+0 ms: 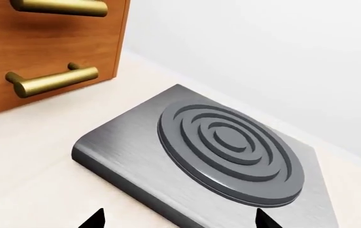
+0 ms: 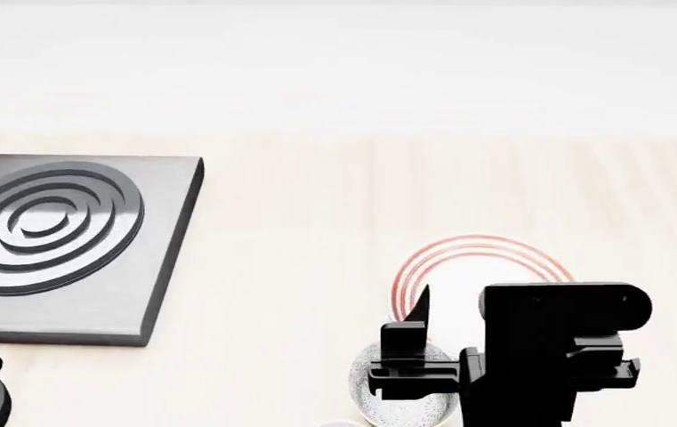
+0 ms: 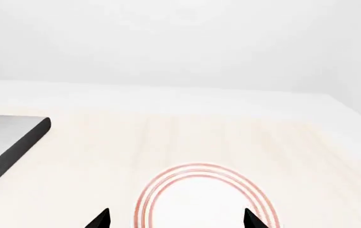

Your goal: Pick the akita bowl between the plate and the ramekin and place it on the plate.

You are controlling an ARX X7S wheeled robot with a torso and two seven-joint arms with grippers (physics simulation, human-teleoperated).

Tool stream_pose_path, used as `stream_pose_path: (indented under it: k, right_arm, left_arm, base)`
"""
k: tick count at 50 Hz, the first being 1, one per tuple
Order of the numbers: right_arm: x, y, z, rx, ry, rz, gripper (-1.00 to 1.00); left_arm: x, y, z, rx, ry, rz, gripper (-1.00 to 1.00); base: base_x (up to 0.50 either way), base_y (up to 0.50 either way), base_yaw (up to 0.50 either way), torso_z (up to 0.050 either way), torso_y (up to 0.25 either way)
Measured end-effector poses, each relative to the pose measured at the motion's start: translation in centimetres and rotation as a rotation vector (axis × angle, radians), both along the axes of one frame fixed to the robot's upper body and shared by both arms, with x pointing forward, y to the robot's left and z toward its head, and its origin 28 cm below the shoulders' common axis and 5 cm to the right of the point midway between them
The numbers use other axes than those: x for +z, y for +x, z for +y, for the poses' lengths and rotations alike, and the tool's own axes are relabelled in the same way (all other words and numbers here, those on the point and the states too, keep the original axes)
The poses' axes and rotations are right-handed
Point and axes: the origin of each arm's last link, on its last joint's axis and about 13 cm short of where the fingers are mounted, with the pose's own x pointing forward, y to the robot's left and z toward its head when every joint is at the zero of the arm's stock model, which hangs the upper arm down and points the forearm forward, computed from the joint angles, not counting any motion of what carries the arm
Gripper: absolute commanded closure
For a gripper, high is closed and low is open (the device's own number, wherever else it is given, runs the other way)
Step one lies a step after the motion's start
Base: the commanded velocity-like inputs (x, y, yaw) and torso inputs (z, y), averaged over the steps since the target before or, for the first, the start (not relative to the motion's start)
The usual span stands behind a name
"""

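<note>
I can read no writing anywhere. My right gripper (image 2: 415, 342) hangs with fingers spread over the near edge of the plate (image 2: 480, 253), hiding much of it. The akita bowl (image 2: 404, 400) sits just nearer than the plate, half covered. My left gripper (image 1: 177, 221) is spread beside the hob (image 1: 225, 147).

plate (image 3: 161, 199): white, red rings | akita bowl (image 2: 400, 407): black-white speckle
</note>
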Motion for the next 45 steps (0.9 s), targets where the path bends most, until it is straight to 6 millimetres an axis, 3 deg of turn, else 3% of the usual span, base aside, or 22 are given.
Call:
stream_pose_path:
  k: [45]
  right_arm:
    - [-1.6, 3.4, -0.4, -0.001, 0.094, 0.379, -1.00]
  left_arm:
    - [0.0, 0.1, 0.0, 0.004, -0.005, 0.002, -1.00]
  base:
    - [0.00, 0.00, 0.00, 0.000, 0.000]
